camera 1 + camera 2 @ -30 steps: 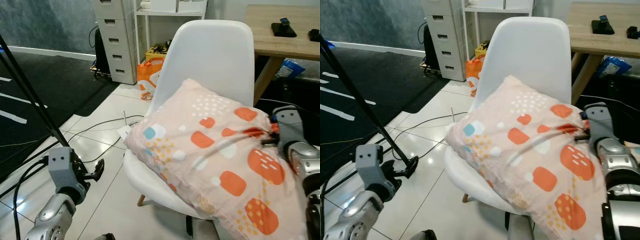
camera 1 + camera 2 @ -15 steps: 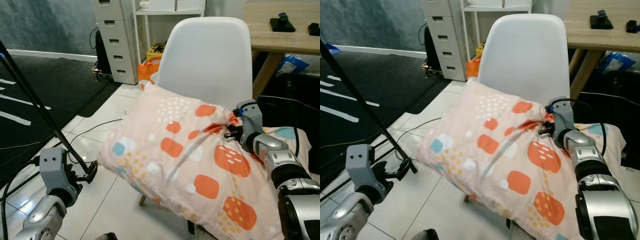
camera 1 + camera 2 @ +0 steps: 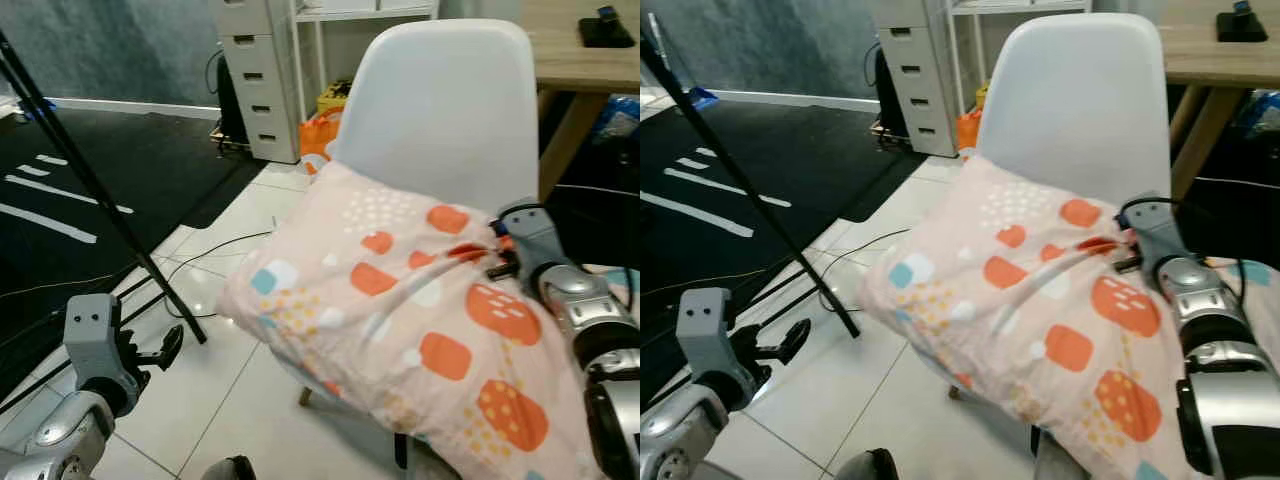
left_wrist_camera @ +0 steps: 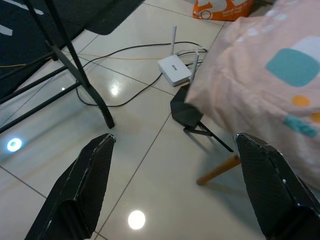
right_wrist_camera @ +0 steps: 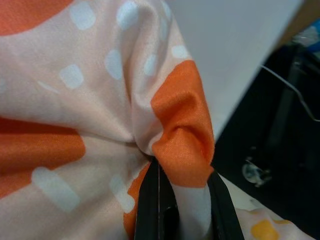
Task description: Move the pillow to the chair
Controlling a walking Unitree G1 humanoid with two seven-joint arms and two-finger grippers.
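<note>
Pillow (image 3: 420,330), soft peach cotton printed with orange rounded blocks, white dots and a teal patch, draped over the seat of the white moulded plastic chair (image 3: 450,110) and leaning toward its backrest, one corner overhanging the seat's front on the robot's left. Pinched at a bunched orange fold by the right gripper (image 5: 181,200), its two black fingers clamped tight on the fabric, as seen in the right wrist view; silver right arm reaching over the pillow's right end.

Left gripper (image 4: 185,190) low beside the chair, fingers spread wide apart, holding nothing, hovering over glossy white floor tiles (image 4: 135,150).

Judged step: settling the pillow squarely on the seat before letting go. Best done by nudging the bulk back toward the backrest so less of it hangs over the front, then lowering until the fabric slackens, and only then opening the fingers; otherwise likely to slide off the smooth, curved shell. Loose filling, so apt to sag and shift rather than hold shape.

Farther off: a small white router (image 4: 175,70) with upright antennas and black cables on the tiles, a black tripod leg (image 3: 100,190), an orange bag (image 3: 322,135), grey drawers (image 3: 262,80), and a pale wooden table (image 3: 590,60).
</note>
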